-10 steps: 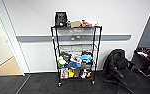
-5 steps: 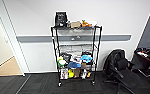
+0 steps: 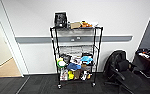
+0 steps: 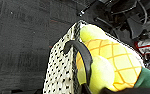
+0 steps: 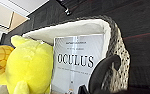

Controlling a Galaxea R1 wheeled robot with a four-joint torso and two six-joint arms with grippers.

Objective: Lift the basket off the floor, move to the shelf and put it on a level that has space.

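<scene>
1. A black wire shelf (image 3: 76,56) on small wheels stands against a white wall with a grey rail, ahead in the head view.
2. Its top tier carries a black box (image 3: 60,20) at the left and a brown carton (image 3: 75,25) with small orange items to the right.
3. The level (image 3: 76,46) second from the top looks bare; the two lower tiers are crowded with blue, yellow and dark items.
4. The floor (image 3: 41,86) is dark grey carpet. Tan wood flooring (image 3: 6,68) shows through a doorway at the far left.
5. A black office chair (image 3: 121,70) stands to the right of the shelf, with a dark worktop (image 3: 148,58) further right.
6. The basket (image 4: 59,72) shows close in both wrist views, above the carpet: cream with dark dots and a pale lining.
7. A dark curved handle (image 4: 82,53) crosses the basket's rim in the left wrist view; a similar handle shows at the rim in the right wrist view.
8. Inside sit a yellow plush toy (image 5: 31,67), with an orange grid pattern and a green part, and a white box (image 5: 76,62) printed "OCULUS".
9. Whether either set of jaws is spread or pressed together cannot be told.
</scene>
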